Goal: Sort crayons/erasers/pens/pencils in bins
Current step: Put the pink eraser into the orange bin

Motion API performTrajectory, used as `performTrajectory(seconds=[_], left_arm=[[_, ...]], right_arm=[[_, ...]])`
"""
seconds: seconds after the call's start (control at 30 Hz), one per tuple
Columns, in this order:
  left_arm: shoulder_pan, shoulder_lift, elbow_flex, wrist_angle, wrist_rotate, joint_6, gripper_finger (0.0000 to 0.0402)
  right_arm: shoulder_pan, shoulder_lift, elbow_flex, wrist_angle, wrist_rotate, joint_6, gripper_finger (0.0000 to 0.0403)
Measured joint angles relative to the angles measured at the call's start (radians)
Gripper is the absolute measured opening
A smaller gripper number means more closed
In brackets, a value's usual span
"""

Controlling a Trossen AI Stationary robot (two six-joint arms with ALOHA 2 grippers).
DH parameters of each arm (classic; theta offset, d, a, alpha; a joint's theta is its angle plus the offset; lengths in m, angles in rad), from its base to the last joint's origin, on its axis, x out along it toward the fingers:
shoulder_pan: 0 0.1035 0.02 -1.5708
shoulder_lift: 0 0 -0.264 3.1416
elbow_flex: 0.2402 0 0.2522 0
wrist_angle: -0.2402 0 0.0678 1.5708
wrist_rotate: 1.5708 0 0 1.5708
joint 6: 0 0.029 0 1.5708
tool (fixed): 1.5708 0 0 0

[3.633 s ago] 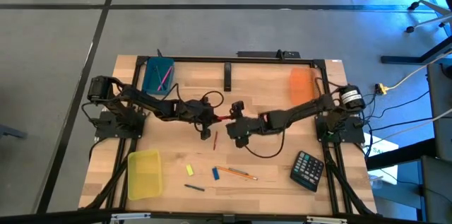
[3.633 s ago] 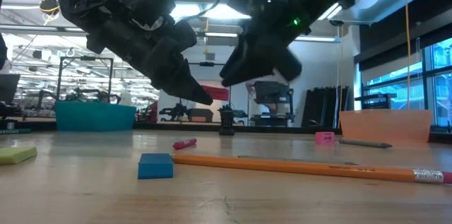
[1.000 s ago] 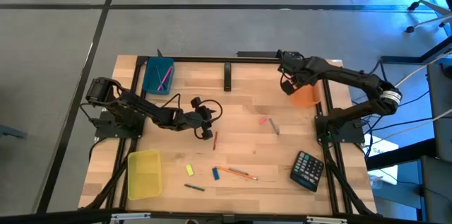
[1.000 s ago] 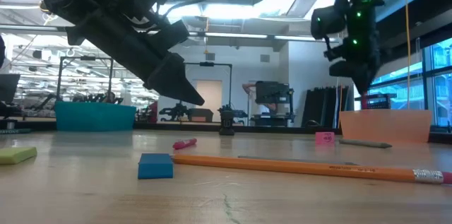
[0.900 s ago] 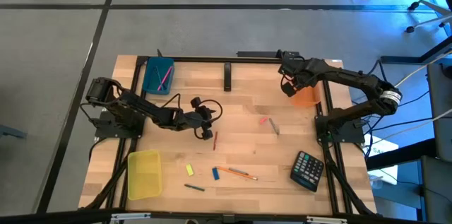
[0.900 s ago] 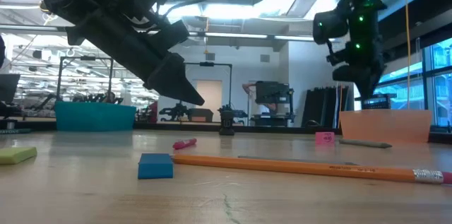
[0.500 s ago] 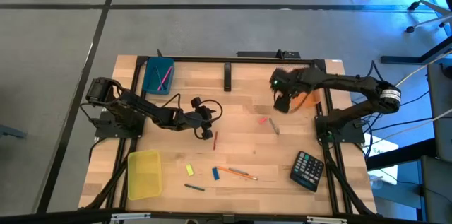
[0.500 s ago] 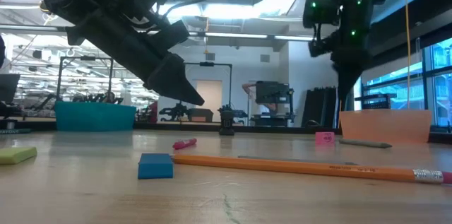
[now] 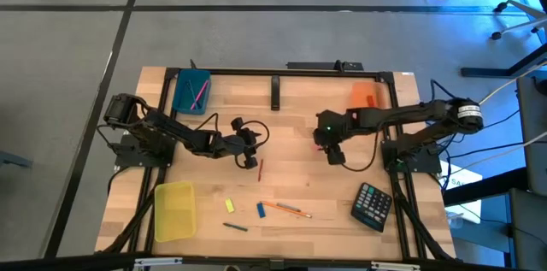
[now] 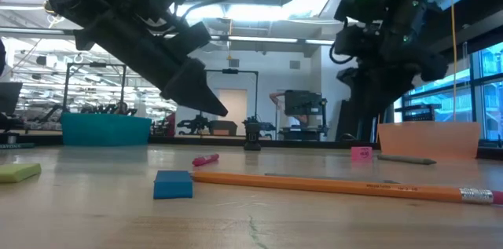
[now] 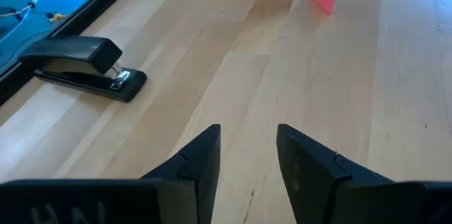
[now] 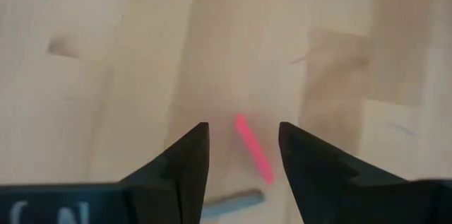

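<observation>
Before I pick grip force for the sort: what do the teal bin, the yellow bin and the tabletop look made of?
The teal bin looks like opaque plastic with smooth, evenly coloured walls. The yellow bin seems translucent plastic, since the wood shows faintly through it. The tabletop looks like light wooden planks, with visible grain and seams and a smooth finish.

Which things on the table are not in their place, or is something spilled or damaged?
Nothing looks spilled or damaged. Several items lie loose on the table outside the bins: a pencil, a blue eraser, a yellow eraser and a pink piece below the open right gripper.
</observation>
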Motion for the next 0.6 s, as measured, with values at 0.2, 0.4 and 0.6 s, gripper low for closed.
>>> performTrajectory(seconds=[0.2,0.4,0.6], left_arm=[[0.002,0.001,0.000,0.021,0.000,0.000,0.0132],[0.002,0.001,0.000,0.021,0.000,0.006,0.0132],[0.008,0.001,0.000,0.021,0.001,0.008,0.0131]], right_arm=[[-0.002,0.099,0.000,0.055,-0.003,-0.043,0.0173],[-0.002,0.199,0.000,0.072,-0.005,-0.042,0.0162],[-0.002,0.222,0.008,0.075,-0.008,-0.038,0.0069]])
